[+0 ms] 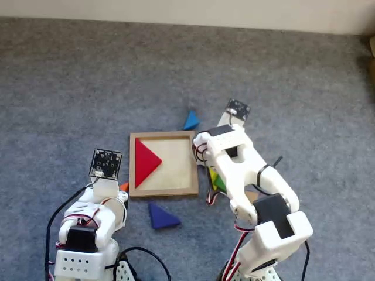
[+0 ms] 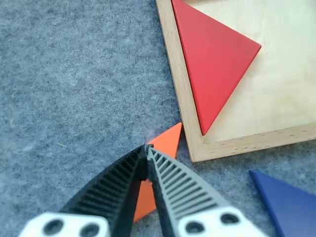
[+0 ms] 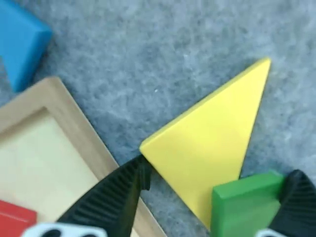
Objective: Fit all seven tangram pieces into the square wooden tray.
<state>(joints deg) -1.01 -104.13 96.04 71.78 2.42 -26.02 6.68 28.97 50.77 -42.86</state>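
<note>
Grey carpet (image 1: 88, 88) is spread under two arms, and the square wooden tray (image 1: 163, 136) is set on it between them. Inside the tray a red triangle (image 1: 145, 161) is laid flat against the rim nearest the left gripper (image 2: 147, 148). The fingers of that gripper are pressed together with only a hairline left between them, and nothing is seen to be clamped. An orange triangle (image 2: 165, 140) is found flat on the carpet directly under them, its point reaching just past their tips to the tray's outer corner. A dark blue triangle (image 2: 286, 202) is seen off to one side of this gripper, near the tray but apart from it.

The right gripper (image 3: 217, 177) is spread wide. Between its fingers a yellow triangle (image 3: 212, 143) is laid flat on the carpet, just beside the tray's rim. A green piece (image 3: 244, 205) is placed on the yellow one, close against one finger. A light blue piece (image 3: 19, 44) is seen farther ahead, beyond the tray's corner.
</note>
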